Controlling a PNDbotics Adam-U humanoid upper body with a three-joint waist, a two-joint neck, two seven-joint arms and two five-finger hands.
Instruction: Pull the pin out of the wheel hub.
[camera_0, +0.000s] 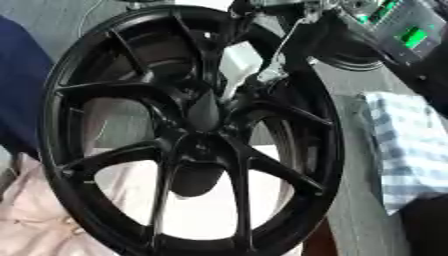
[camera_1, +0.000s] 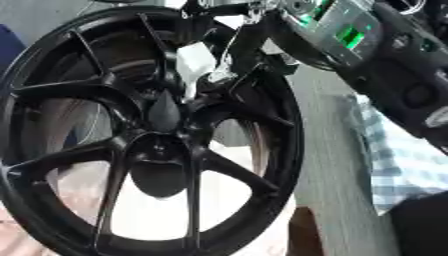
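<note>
I see the black wheel hub (camera_0: 188, 145) lying flat, face up. My right hand (camera_1: 254, 37) reaches in from the upper right, fingers apparently pinching the white pin (camera_0: 238, 67), whose long axis runs near vertical, tip down toward the hub centre.

Right hand (camera_0: 271, 60) pinches the white pin (camera_0: 239, 65) at the black wheel hub (camera_0: 197, 145).
</note>
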